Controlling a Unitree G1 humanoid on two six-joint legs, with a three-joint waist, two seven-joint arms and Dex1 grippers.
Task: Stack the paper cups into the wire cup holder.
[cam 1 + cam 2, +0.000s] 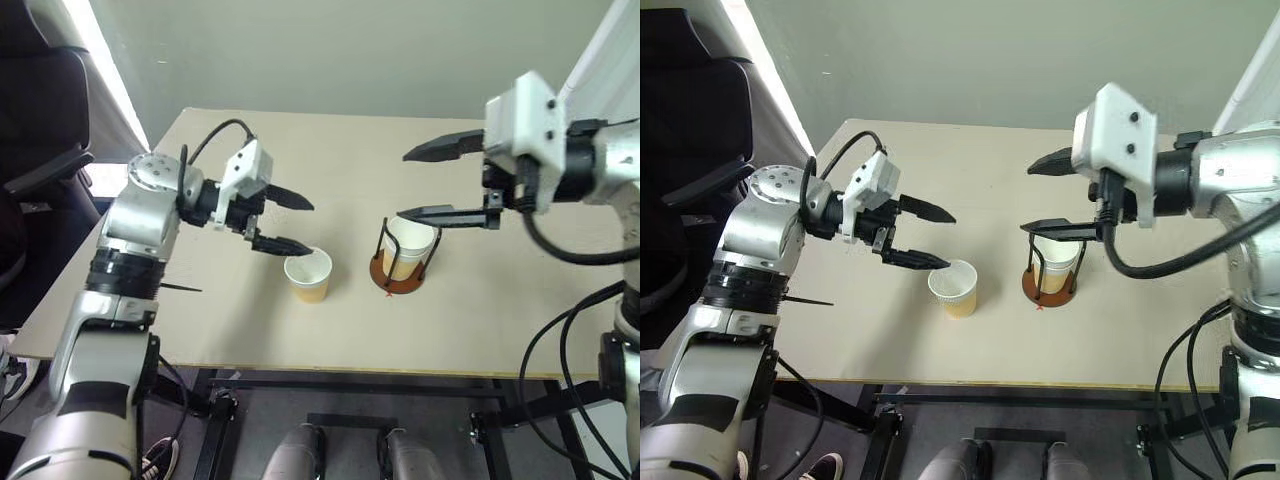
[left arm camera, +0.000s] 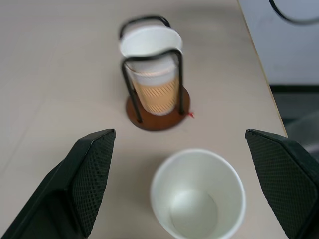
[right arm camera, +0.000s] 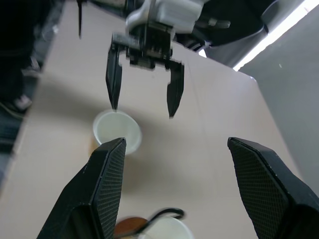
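Observation:
The wire cup holder (image 1: 381,240), black wire loops on a reddish-brown disc base (image 2: 157,121), stands on the table right of centre. Paper cups (image 2: 152,84) sit nested inside it, white rim up. One loose paper cup (image 1: 308,276) stands upright to its left, tan outside, white inside. My left gripper (image 1: 313,227) is open just above and left of that cup, its lower fingertip close to the rim, nothing between the fingers. My right gripper (image 1: 402,185) hangs open and empty above the holder. The right wrist view shows the left gripper (image 3: 144,102) over the loose cup (image 3: 117,130).
The beige table (image 1: 480,330) has bare surface all around the two items. A black chair (image 1: 40,150) stands off its left side. Cables hang by my right arm near the table's right edge.

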